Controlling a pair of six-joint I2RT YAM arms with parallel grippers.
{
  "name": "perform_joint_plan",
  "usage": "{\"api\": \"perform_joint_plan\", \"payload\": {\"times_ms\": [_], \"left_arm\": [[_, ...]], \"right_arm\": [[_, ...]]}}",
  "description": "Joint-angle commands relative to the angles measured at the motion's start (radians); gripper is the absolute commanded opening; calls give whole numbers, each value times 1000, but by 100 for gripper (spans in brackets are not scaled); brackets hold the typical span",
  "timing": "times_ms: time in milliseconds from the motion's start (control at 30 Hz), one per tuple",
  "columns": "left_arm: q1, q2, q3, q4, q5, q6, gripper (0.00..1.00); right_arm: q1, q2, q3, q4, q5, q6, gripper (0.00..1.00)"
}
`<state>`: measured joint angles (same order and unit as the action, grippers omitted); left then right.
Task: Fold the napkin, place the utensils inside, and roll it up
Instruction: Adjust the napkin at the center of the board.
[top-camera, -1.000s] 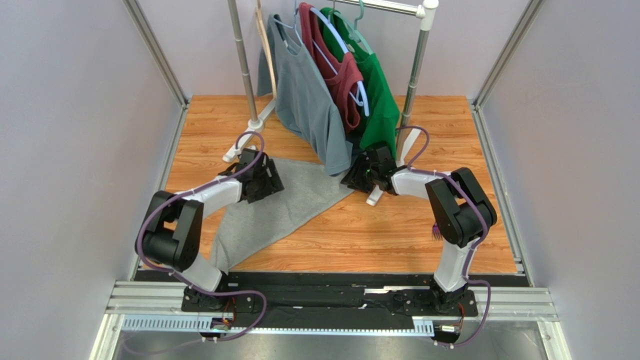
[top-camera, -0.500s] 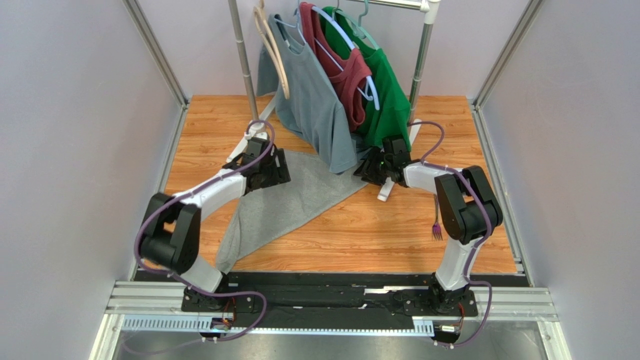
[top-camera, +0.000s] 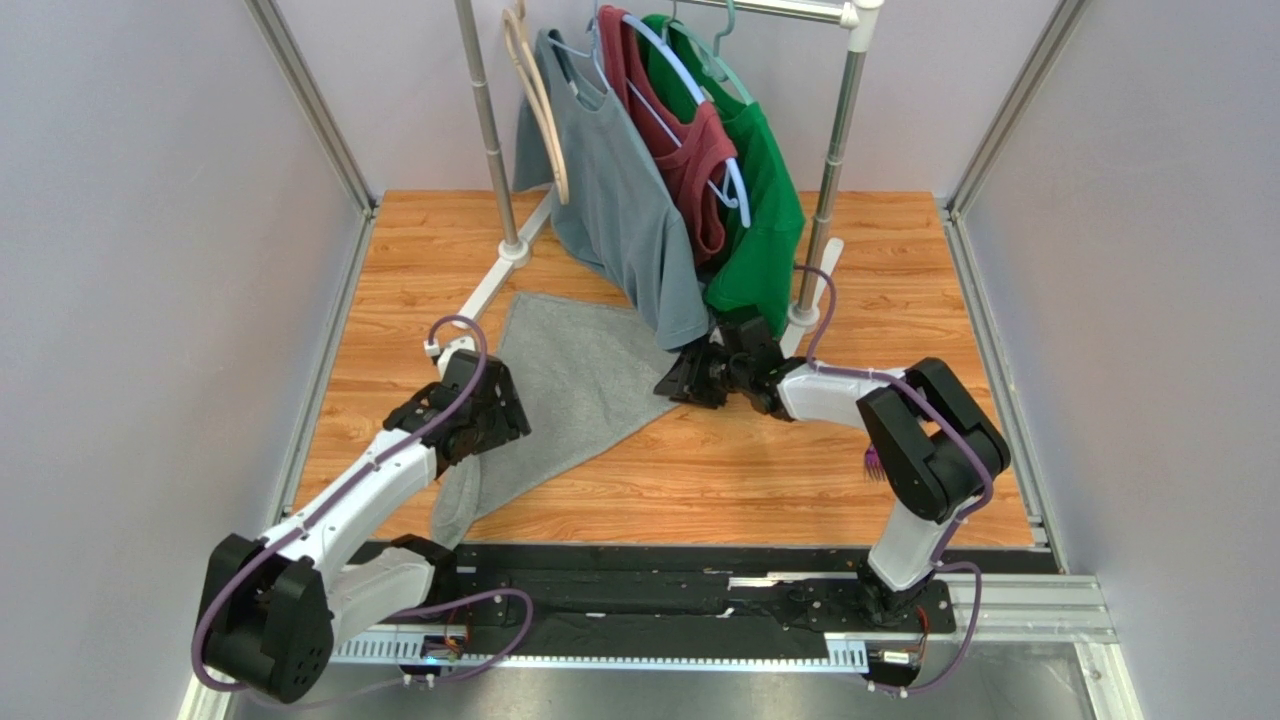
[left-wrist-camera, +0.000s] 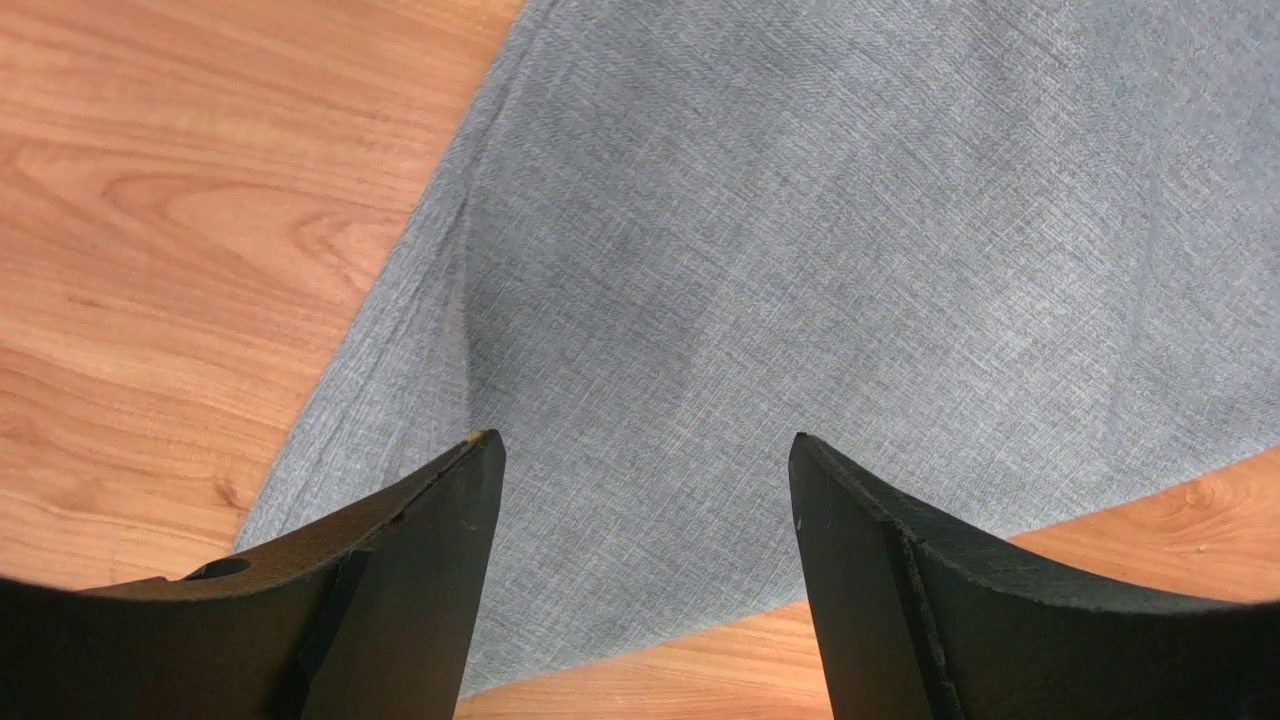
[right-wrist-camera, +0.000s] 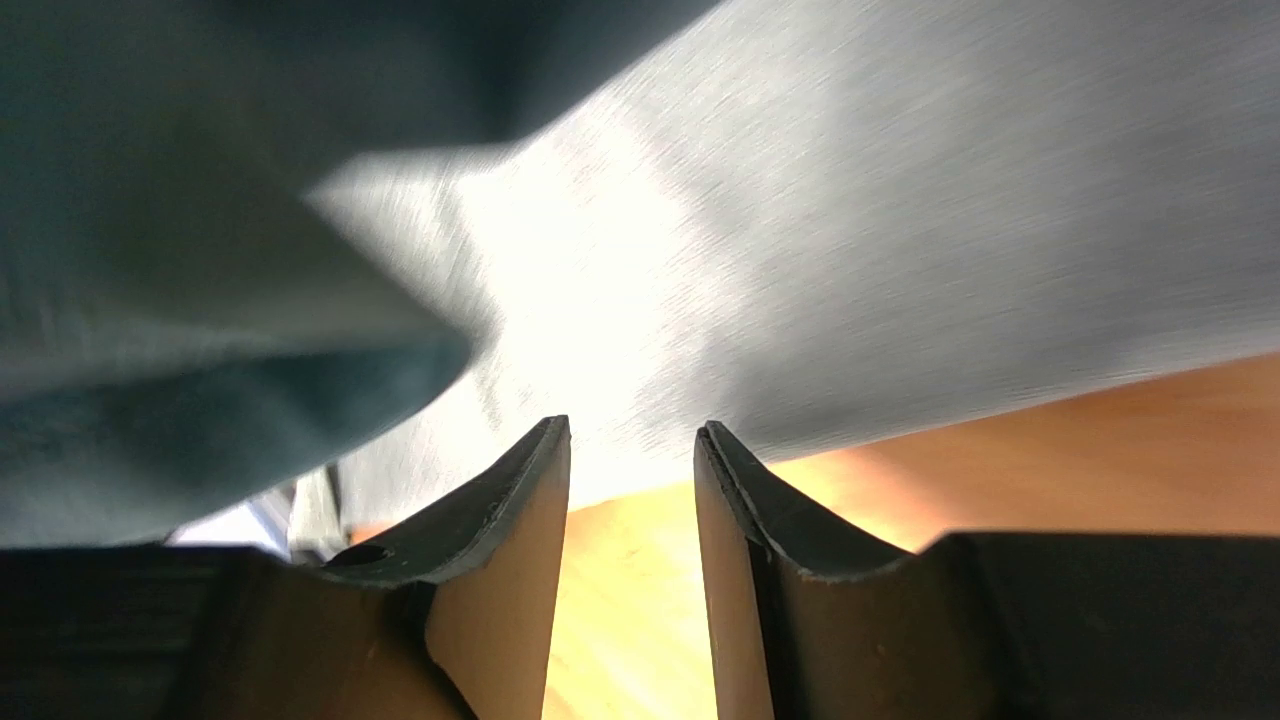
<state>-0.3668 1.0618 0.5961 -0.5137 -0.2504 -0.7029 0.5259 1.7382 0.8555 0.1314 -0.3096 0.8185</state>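
Left jaws gape, grasping nothing, just over the near-left part of the napkin (top-camera: 579, 375). The fork (top-camera: 870, 461) lies on the counter (top-camera: 751, 465) at right. Farther, the right jaws, partly parted and released, sit at the napkin's right corner under hanging shirts (top-camera: 661, 195).

The wood-grain table (top-camera: 721, 480) carries the grey napkin (top-camera: 579, 375), spread across its left half with one corner reaching the near edge. A fork (top-camera: 870, 462) lies towards the right side, well apart from the napkin. A rack (top-camera: 484, 135) stands at the back.
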Motion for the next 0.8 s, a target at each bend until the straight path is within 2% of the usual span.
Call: {"api": "perform_joint_plan", "payload": {"times_ms": [0,167,300,767], "left_arm": [[20,-31,10,61,14,-37,79],[120,150,13,171,103,-70,79],[131,249,39,251,148,-76,79],[187,555,309,201,154,31,79]], "right_arm": [[106,-37,16,109,-23,21,40],[169,17,77,131,-23,13,40],[178,73,102,146,-14,5,40],[177,198,178,33,59,51,39]]}}
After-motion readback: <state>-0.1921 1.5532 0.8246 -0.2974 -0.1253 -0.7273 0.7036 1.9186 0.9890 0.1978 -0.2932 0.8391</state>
